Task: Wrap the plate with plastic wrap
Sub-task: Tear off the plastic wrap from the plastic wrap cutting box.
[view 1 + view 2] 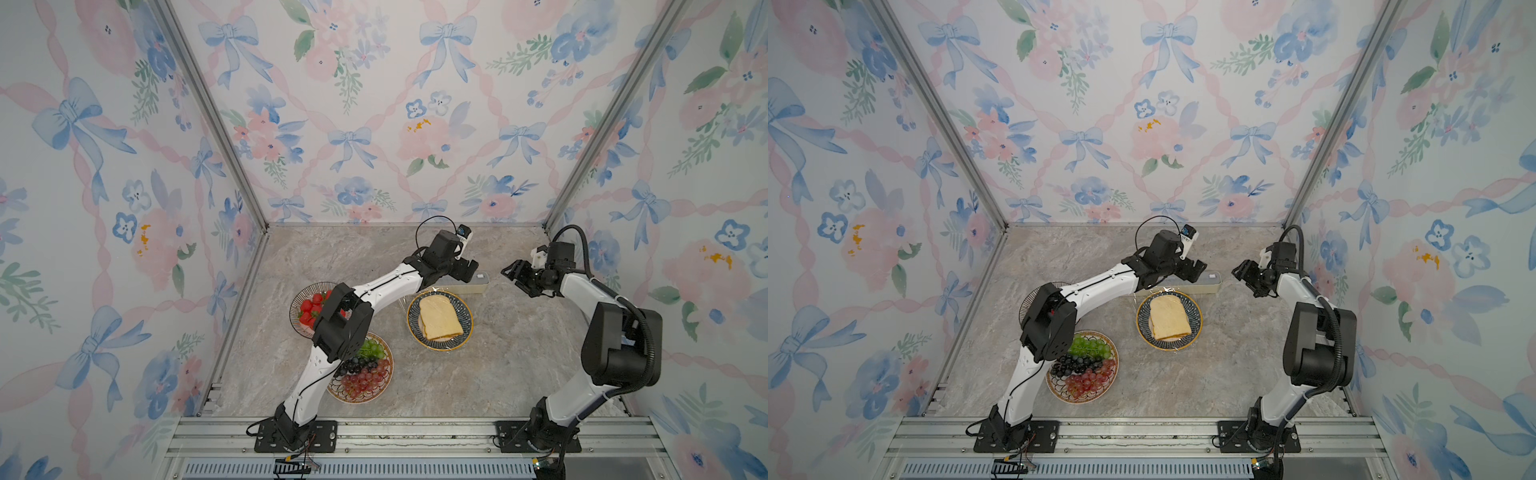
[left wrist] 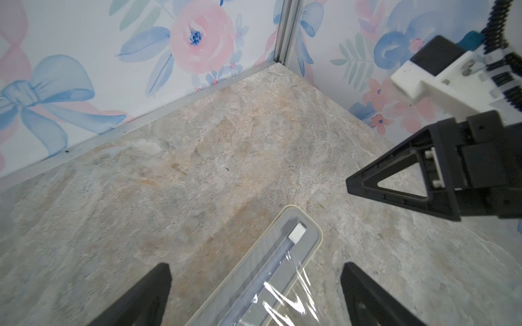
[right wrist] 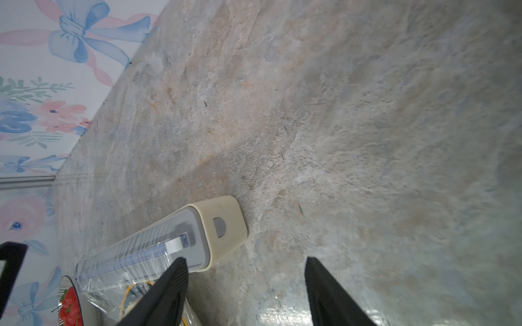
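Left to right: the strawberry plate (image 1: 295, 309) and grape plate (image 1: 390, 365) sit left, under the left arm, and aren't our targets.

The left gripper (image 1: 467, 269) hovers over the wrap dispenser box (image 1: 476, 286), right of its middle. The box's long axis runs left-right, just far of the bread plate (image 1: 467, 322).

In the left wrist view the fingers (image 2: 147, 293) stand wide apart either side of the box, across its width, gripping nothing. They don't touch it.

The plastic wrap (image 2: 285, 296) leaves the box on its near side and drapes over the bread plate, with glints at the plate's rim in both top views. The white slider cutter (image 2: 298, 233) sits at the box's right end.

The right gripper (image 1: 512, 277) is just right of that end, pointing left along the axis, jaws partly open and empty. The box end lines up with the gap, close to one finger (image 3: 166, 290).

We judge the left arm nearer for holding the box down. The right is better placed for the slider or the end.
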